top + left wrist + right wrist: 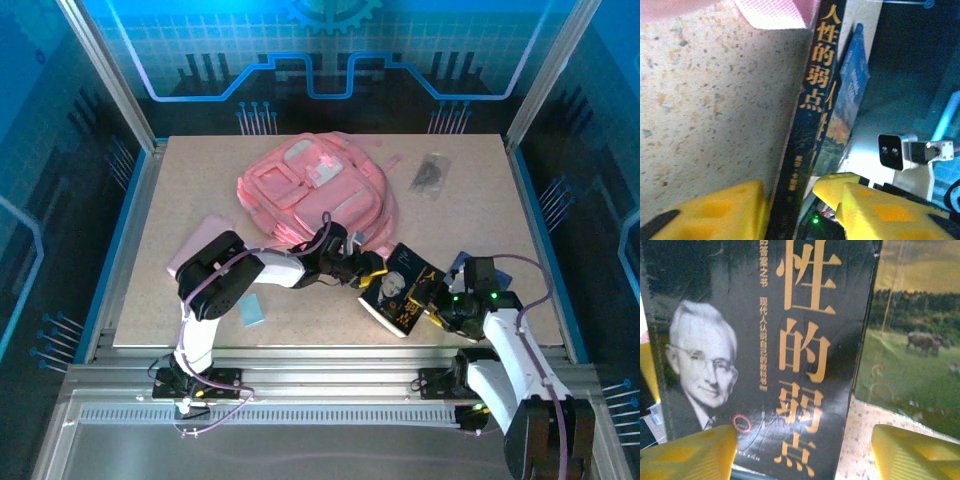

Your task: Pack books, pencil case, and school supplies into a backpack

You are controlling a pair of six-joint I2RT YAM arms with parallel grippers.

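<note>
On the bench (pixel 180 180) the pink backpack (pixel 315 190) lies flat at the far middle, pocket side up, and no open mouth shows on it. If the main zip is closed or the fabric slumps over the opening, a book pushed at it will only shove the bag away. The black portrait book (pixel 400 295) sits tilted close to the bench's near edge, just right of centre. It overlaps the landscape book (pixel 910 355) and is right beside the backpack. The left hand (pixel 372 272) is narrow around the black book's spine edge, with yellow fingers (pixel 715 210) on either side; I cannot tell whether they actually press it. A hold this close to one edge could let the book pivot, sag or slip out once it is lifted. The right hand (pixel 805 435) stands wide and grips nothing, so it gives the book no support. The two hands are near enough to knock together if either swings. A dragged black book could also carry the landscape book over the near edge. The pale pink pencil case (pixel 195 243) lies just beside the left arm, and the pale blue rectangle (pixel 250 310) lies near its elbow, so a sweeping arm could push either. The dark grey packet (pixel 432 172) lies to the right of the backpack, away from both hands.
</note>
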